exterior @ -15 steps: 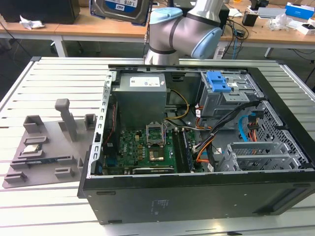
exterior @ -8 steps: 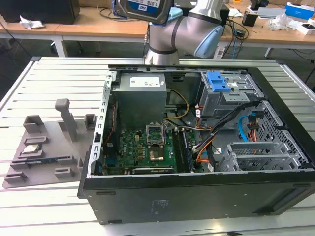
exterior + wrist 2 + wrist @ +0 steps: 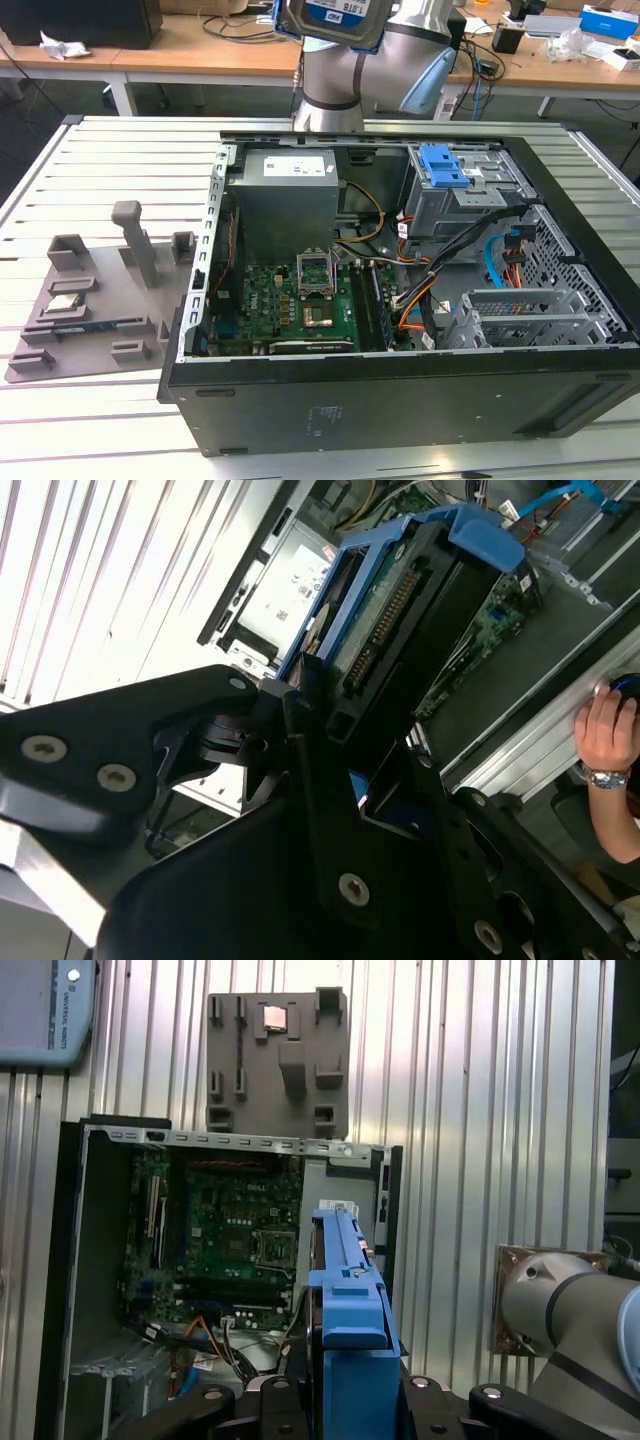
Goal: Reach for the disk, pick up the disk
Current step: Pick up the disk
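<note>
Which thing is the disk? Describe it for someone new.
In the exterior view, find the open computer case on the slatted table, then look above its far side. The disk hangs there in the gripper: flat, silver, blue-and-white label, blue bracket. Unlike the blue clip on the drive cage, it is outside the case, held aloft.

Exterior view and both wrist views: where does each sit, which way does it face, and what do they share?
Exterior view: off the arm, looking down into the open computer case; the arm holds the disk high.
Second wrist view: behind the black tool, facing along the gripped disk; a person's hand nearby.
First wrist view: looking down past the disk at the case; an arm joint shows.
All share disk and case.
</note>
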You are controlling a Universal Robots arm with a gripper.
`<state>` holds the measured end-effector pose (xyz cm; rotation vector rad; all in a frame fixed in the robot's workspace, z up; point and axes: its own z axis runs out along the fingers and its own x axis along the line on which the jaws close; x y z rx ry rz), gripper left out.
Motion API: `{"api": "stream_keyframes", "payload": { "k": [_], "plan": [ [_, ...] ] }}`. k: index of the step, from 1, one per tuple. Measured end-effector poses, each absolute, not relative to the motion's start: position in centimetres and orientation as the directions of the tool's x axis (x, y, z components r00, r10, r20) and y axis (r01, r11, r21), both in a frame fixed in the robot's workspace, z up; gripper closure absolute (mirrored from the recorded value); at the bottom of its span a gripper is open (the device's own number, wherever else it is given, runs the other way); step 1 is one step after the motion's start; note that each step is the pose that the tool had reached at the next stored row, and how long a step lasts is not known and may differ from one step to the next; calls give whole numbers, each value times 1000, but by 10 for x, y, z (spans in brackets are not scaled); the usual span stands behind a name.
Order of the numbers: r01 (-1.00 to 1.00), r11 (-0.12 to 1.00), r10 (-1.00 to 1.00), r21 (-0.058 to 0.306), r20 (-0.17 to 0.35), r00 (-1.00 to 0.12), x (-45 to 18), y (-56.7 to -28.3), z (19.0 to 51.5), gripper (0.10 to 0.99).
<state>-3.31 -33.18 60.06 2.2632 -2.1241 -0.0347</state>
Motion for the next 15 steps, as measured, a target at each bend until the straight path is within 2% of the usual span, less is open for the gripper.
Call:
{"api": "stream_keyframes", "payload": {
  "k": [15],
  "plan": [
    [-997, -63, -998, 43, 11, 64, 43, -326, 601, 722]
  ]
}}
